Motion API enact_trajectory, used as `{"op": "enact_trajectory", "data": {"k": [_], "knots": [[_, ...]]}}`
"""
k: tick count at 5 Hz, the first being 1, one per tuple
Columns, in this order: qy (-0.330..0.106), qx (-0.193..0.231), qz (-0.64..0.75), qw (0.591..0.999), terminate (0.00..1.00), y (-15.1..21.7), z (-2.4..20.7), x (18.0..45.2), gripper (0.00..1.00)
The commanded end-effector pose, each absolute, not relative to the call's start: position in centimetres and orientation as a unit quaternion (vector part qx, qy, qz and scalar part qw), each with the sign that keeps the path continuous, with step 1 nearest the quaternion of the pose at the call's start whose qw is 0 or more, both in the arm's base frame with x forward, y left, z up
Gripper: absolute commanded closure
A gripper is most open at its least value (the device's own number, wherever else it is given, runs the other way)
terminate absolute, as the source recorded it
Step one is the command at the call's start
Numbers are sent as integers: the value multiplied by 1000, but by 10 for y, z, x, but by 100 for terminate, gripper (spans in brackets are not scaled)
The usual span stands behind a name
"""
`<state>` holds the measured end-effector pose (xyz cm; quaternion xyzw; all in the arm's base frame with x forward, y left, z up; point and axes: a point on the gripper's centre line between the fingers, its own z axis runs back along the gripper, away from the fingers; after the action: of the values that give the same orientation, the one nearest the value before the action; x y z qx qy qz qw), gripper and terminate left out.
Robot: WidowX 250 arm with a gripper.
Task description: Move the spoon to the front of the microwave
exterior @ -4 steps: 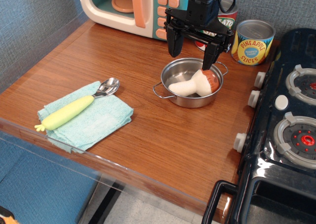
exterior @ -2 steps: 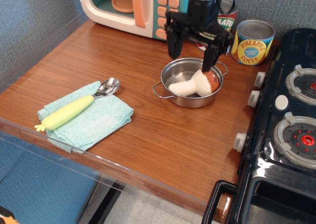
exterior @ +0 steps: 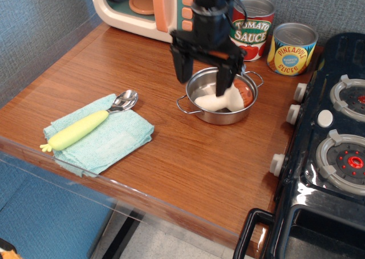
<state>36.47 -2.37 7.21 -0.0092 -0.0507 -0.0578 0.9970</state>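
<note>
The spoon (exterior: 85,125), with a yellow-green handle and a silver bowl, lies on a folded teal cloth (exterior: 100,136) at the table's front left. The microwave (exterior: 145,8), cream with a teal panel and peach-orange handle, stands at the back left. My black gripper (exterior: 202,82) is open and empty. It hangs above the left rim of a small steel pot (exterior: 219,96), well to the right of the spoon and in front of the microwave's button panel.
The pot holds a white-and-brown mushroom toy (exterior: 225,98). A tomato sauce can (exterior: 252,25) and a pineapple slices can (exterior: 292,48) stand at the back. A black toy stove (exterior: 333,150) fills the right side. The table's front edge runs diagonally at the lower left.
My gripper has moved left and a little toward the front, from above the pot's back rim to above its left rim. It stays open. The spoon and pot have not moved.
</note>
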Motion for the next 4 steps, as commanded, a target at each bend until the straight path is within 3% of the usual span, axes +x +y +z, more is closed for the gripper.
{"op": "enact_trajectory", "data": {"k": [1,2,4], "knots": [[-83,23,-58,995,0,34,94,322,0],[-45,70,-74,994,0,67,66,304,0],[-21,85,-90,992,0,109,38,284,0]]}}
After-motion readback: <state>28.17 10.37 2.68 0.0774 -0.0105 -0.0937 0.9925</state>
